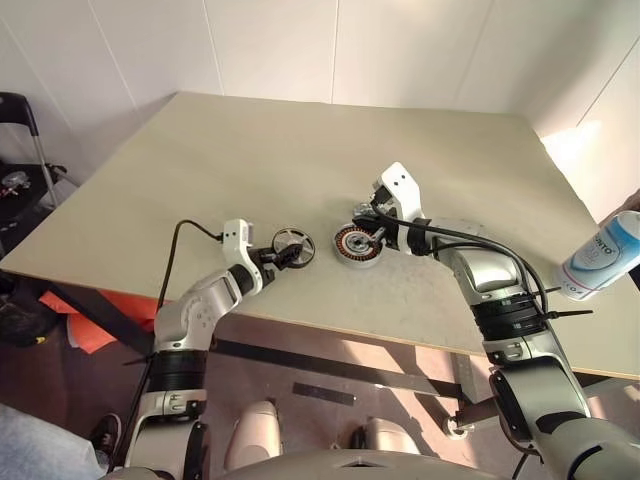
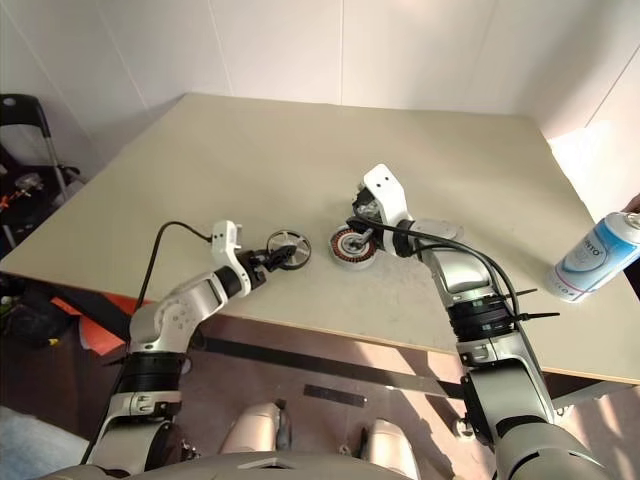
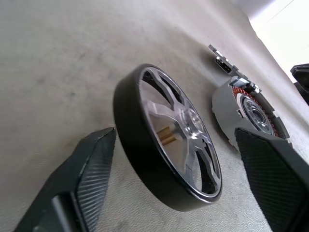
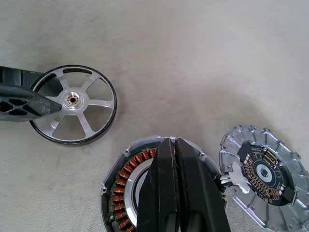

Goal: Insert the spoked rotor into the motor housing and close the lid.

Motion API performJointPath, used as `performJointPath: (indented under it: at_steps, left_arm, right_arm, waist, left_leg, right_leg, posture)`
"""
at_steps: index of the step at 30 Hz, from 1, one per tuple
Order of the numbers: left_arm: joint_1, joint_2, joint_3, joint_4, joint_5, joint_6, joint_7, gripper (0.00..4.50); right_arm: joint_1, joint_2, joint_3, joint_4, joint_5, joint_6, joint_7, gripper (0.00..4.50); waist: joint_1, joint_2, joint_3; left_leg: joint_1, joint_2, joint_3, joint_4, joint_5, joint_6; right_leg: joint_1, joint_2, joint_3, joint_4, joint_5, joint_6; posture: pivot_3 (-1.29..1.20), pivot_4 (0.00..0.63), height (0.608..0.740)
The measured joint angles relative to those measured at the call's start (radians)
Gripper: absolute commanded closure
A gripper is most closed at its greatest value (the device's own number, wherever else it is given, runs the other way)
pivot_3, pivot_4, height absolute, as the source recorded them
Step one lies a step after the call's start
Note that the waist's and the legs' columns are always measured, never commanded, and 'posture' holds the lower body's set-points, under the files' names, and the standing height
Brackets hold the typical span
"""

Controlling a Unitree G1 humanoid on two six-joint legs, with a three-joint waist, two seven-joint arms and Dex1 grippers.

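We stand at a plain beige table (image 1: 250, 170) with a faintly mottled, matte top, set against white panelled walls (image 1: 270, 45). Sunlight falls across the far right corner of the table and the wall there. Below the near edge we see a reddish floor (image 1: 340, 385) with a dark strip lying on it, and something orange (image 1: 95, 320) under the table's left side. A black chair (image 1: 20, 130) stands off to the left. At the right edge a white and blue spray can (image 1: 603, 255) stands on the table.

Our left tool (image 1: 283, 254) reaches low over the table with its two black fingers (image 3: 82, 179) apart on either side of the rotor (image 4: 73, 104). The rotor lies on the table between them; whether the fingers touch its rim we cannot tell. It is a dark ring with silver spokes and a small brass centre.

Our right tool (image 4: 174, 159) is closed, fingers pressed together with nothing between them, and it hovers right over the housing (image 1: 357, 245), covering part of the copper windings. The housing rests on the table just to the right of the rotor, the two apart. The lid (image 4: 263, 181) lies beside the housing on its far side from the rotor, touching or nearly touching its rim, its dark circuit face up.
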Motion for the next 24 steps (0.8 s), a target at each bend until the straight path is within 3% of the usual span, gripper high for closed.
performJointPath:
  at_steps: [3,11,22,24]
  left_arm:
    - [-0.003,-0.006,-0.004,0.014,-0.011,0.012,0.0,2.26]
    - [-0.013,-0.002,0.023,0.041,-0.061,0.041,-0.003,2.26]
    - [-0.127,-0.02,0.105,0.117,-0.167,0.088,0.001,2.26]
    - [-0.13,-0.019,0.106,0.149,-0.164,0.087,0.009,2.63]
  right_arm:
    - [0.0,0.0,0.0,0.0,0.0,0.0,-0.013,4.5]
    - [-0.028,-0.01,-0.013,0.063,-0.004,0.002,-0.079,4.5]
    - [-0.145,-0.043,-0.109,0.316,-0.066,-0.046,-0.272,4.5]
    - [-0.145,-0.043,-0.115,0.317,-0.066,-0.047,-0.277,4.5]
  waist:
    - [0.0,0.0,0.0]
    - [-0.002,0.0,0.0]
    - [-0.003,0.0,0.0]
    - [-0.005,0.0,0.0]
  left_leg:
    - [-0.001,0.0,0.0,0.0,0.0,0.0]
    - [-0.001,0.0,0.0,0.0,0.0,0.0]
    - [-0.002,0.0,0.0,-0.001,0.002,-0.002]
    - [-0.003,0.0,0.001,-0.001,0.002,-0.002]
  right_leg:
    - [-0.001,0.0,0.0,0.0,0.0,0.0]
    - [-0.001,0.0,0.0,-0.001,0.0,0.0]
    - [-0.002,0.0,0.0,-0.001,0.0,0.0]
    - [-0.003,0.0,0.0,-0.001,0.0,0.0]
  posture:
    - [0.0,0.0,0.74]
    - [0.0,0.0,0.74]
    - [0.0,0.0,0.74]
    - [0.0,0.0,0.74]
